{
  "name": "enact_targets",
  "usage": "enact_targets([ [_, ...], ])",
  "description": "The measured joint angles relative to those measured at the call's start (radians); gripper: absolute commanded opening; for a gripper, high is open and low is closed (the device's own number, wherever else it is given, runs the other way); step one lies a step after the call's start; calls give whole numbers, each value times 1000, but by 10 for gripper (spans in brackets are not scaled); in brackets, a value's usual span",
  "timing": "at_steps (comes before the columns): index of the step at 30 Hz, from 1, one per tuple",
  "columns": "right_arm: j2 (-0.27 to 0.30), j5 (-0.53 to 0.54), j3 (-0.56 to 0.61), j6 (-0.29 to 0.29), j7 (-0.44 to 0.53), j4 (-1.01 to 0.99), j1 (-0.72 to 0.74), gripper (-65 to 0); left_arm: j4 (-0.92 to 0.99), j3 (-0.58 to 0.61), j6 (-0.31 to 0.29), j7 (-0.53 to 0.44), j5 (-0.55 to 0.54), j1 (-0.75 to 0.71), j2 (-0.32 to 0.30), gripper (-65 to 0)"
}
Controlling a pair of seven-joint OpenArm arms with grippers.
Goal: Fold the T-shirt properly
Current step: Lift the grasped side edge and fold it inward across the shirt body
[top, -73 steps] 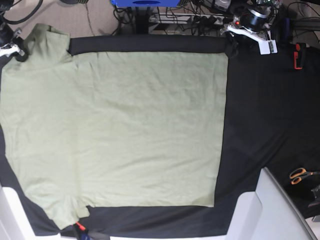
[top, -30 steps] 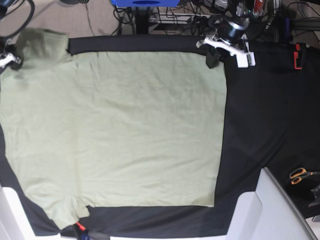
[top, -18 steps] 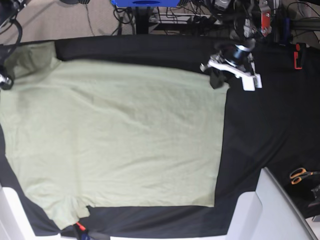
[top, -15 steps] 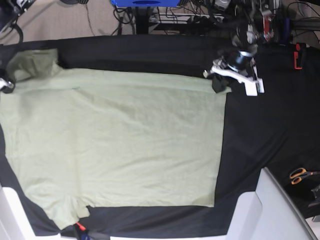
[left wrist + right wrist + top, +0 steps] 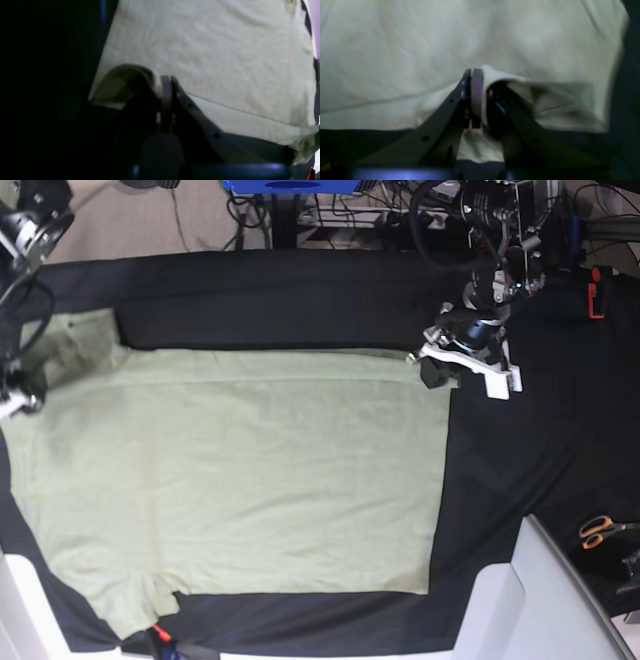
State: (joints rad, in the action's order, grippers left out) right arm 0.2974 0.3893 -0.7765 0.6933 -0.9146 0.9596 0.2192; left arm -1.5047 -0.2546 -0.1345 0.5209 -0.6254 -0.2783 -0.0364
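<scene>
Spread flat on the black-covered desk (image 5: 540, 440): the T-shirt (image 5: 240, 470), long axis running side to side in the base view. Far edge pinched at both corners, left pincer (image 5: 432, 368) clamped shut on one, right pincer (image 5: 14, 392) clamped shut on the other. Rest of the cloth lying toward the near edge, so likely a fold carried that way, both arms equally placed.

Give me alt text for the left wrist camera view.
The left end effector is shut on a lifted corner of the pale green T-shirt. The rest of the shirt spreads away over the black cloth.
</scene>
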Motion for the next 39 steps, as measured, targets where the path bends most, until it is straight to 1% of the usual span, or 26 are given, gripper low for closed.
enact_targets([
  [6, 34, -8, 45, -4, 95, -146, 51, -647, 51, -1, -3, -1, -1, 68, -2, -650],
  [9, 36, -7, 50, -4, 138, -175, 66, -647, 71, -1, -3, 0, 0, 97, -3, -650],
  [14, 53, -5, 95, -4, 217, -239, 102, -647, 113, 1, -3, 0, 1, 147, -8, -650],
  [18, 49, -4, 103, -3, 265, -277, 127, -647, 141, 1, -3, 0, 1, 174, -8, -650],
  [20, 50, -6, 103, -4, 269, -283, 135, -647, 144, 1, -2, 0, 2, 186, -8, -650],
  [26, 52, -7, 103, -4, 350, -348, 169, -647, 147, 1, -3, -4, 4, 235, -8, -650],
  [35, 49, -8, 103, -4, 452, -377, 175, -648, 245, 1, -3, -11, 4, 307, -8, -650],
  [38, 46, -8, 103, -4, 488, -377, 175, -648, 249, 1, 0, -69, 5, 315, -8, -650],
  [39, 47, -7, 103, -4, 490, -377, 175, -648, 249, 1, 0, -69, 4, 321, -8, -650],
])
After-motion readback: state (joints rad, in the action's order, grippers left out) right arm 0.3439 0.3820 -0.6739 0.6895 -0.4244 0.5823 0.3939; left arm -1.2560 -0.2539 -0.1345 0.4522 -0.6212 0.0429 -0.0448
